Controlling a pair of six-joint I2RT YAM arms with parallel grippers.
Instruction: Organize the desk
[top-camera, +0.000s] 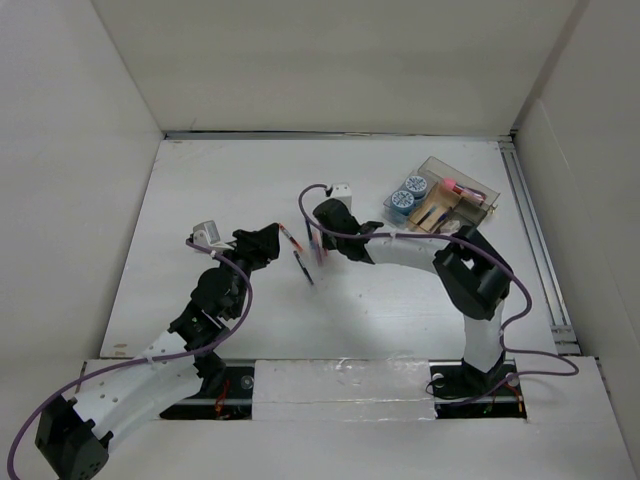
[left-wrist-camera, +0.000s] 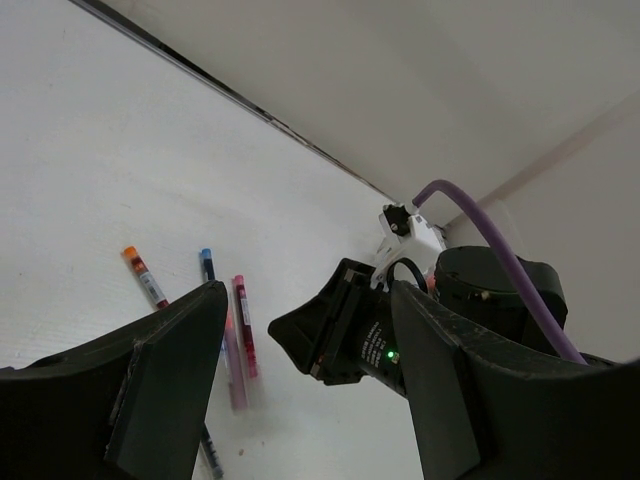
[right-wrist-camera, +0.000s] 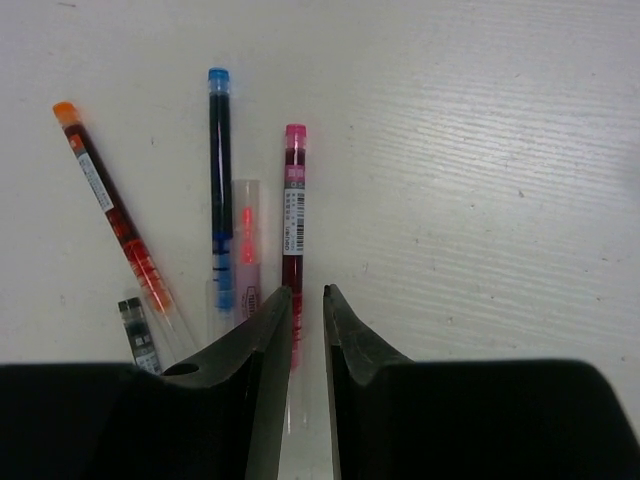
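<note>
Several pens lie side by side on the white desk (top-camera: 230, 180), in the middle between the two grippers. In the right wrist view they are an orange-capped pen (right-wrist-camera: 110, 215), a blue one (right-wrist-camera: 220, 190), a clear pink one (right-wrist-camera: 246, 245), a dark red pen with a pink cap (right-wrist-camera: 293, 200) and a black one (right-wrist-camera: 138, 330). My right gripper (right-wrist-camera: 308, 292) is right over the dark red pen, jaws a narrow gap apart. The pen shows at the left finger (right-wrist-camera: 265, 330) with bare desk beside the right one. My left gripper (left-wrist-camera: 308, 295) is wide open and empty, just left of the pens (left-wrist-camera: 245, 325).
A clear compartmented tray (top-camera: 480, 185) at the back right holds two blue rolls (top-camera: 408, 193) and a pink item. A metal rail (top-camera: 530, 220) runs along the desk's right edge. White upright panels stand on three sides. The right gripper's body (left-wrist-camera: 340, 335) shows right of centre in the left wrist view.
</note>
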